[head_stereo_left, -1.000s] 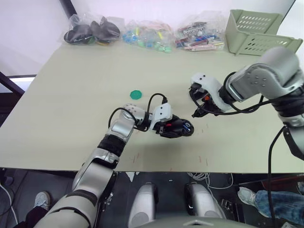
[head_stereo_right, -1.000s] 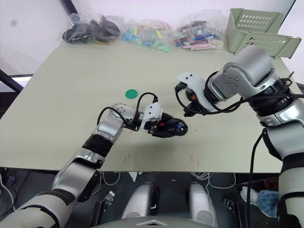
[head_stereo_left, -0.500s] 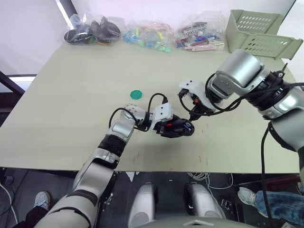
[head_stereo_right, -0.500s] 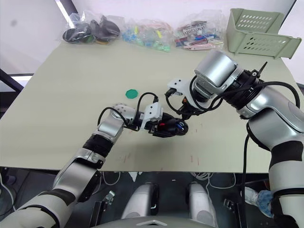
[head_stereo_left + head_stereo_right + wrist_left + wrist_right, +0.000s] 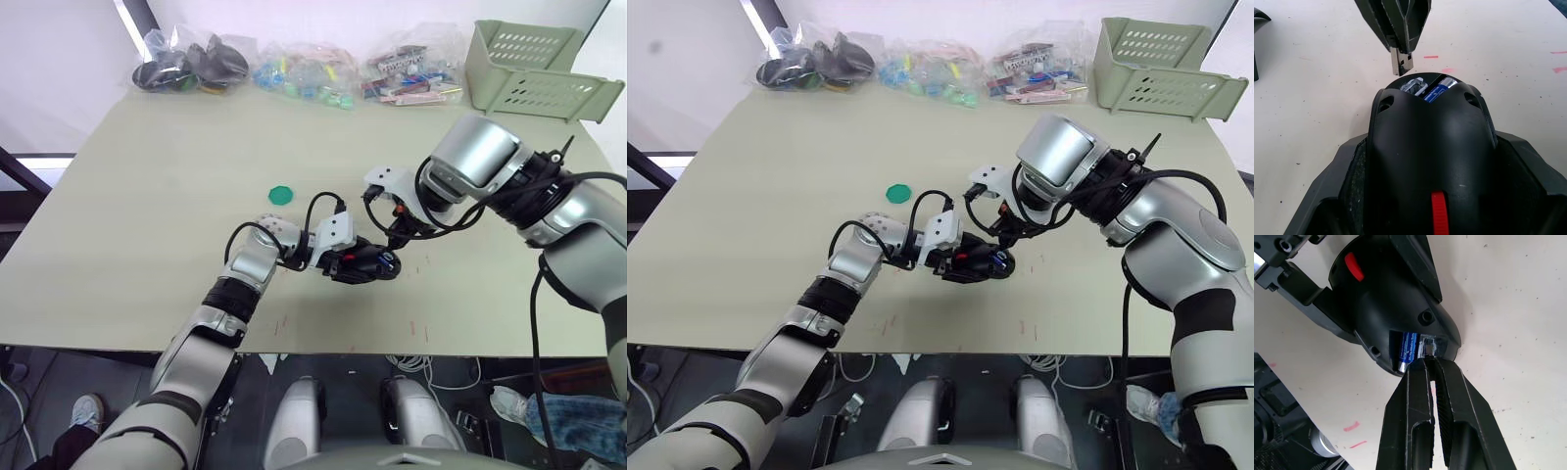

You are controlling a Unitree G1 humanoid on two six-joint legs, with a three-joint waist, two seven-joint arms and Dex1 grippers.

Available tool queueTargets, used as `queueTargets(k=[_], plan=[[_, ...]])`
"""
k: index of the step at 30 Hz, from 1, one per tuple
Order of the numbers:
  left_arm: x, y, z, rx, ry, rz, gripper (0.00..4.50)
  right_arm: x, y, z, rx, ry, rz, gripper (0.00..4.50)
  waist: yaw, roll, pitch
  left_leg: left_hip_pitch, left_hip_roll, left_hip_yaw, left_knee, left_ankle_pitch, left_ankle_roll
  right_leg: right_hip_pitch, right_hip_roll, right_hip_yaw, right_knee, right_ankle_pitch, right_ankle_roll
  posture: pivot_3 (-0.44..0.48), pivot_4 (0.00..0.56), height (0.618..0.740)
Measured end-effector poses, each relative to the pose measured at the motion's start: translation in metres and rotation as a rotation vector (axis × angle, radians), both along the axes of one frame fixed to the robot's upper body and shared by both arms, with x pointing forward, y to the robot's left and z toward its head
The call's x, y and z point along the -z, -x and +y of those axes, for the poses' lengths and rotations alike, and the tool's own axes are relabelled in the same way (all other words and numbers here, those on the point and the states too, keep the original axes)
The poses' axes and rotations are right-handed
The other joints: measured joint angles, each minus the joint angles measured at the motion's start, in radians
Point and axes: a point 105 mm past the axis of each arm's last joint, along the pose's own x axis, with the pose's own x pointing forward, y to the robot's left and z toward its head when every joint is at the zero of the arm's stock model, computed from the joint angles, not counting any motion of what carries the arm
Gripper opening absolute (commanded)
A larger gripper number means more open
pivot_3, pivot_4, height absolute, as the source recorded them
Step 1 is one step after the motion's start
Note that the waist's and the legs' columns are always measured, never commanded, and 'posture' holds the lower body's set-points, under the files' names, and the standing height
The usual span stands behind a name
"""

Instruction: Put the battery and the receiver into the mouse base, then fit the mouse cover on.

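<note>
Item: my right gripper (image 5: 1400, 46) pinches the tiny metal-tipped receiver (image 5: 1401, 62) above the black red-wheeled mouse base (image 5: 1432, 161), clamped mid-table by my left gripper (image 5: 345, 262), blue battery (image 5: 1408, 346) seated; risk: misaligned plug jams.

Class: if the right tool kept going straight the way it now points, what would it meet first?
Most likely the mouse base: the right tool, shut on the receiver, aims at the open slot beside the battery.

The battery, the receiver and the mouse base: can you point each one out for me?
battery (image 5: 1409, 345), right wrist view, on its blue side in the slot.
receiver (image 5: 1401, 62), left wrist view, on its metal plug below the right gripper.
mouse base (image 5: 1432, 142), left wrist view, on its black back.
</note>
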Motion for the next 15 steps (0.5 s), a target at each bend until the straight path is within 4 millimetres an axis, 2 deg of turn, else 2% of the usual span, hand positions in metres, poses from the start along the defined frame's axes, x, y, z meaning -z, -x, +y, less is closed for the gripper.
queueTargets(k=[15], plan=[[-0.0003,-0.0003,-0.0003,-0.004,0.001,0.001,2.97,0.0044,-0.0015,-0.0009,-0.011,0.013,0.004,0.00,0.000,0.000,0.000,0.000,0.000,0.000,0.000,0.000,0.000,0.000,0.000,0.000,0.000,0.000,0.000,0.000,0.150,0.740]])
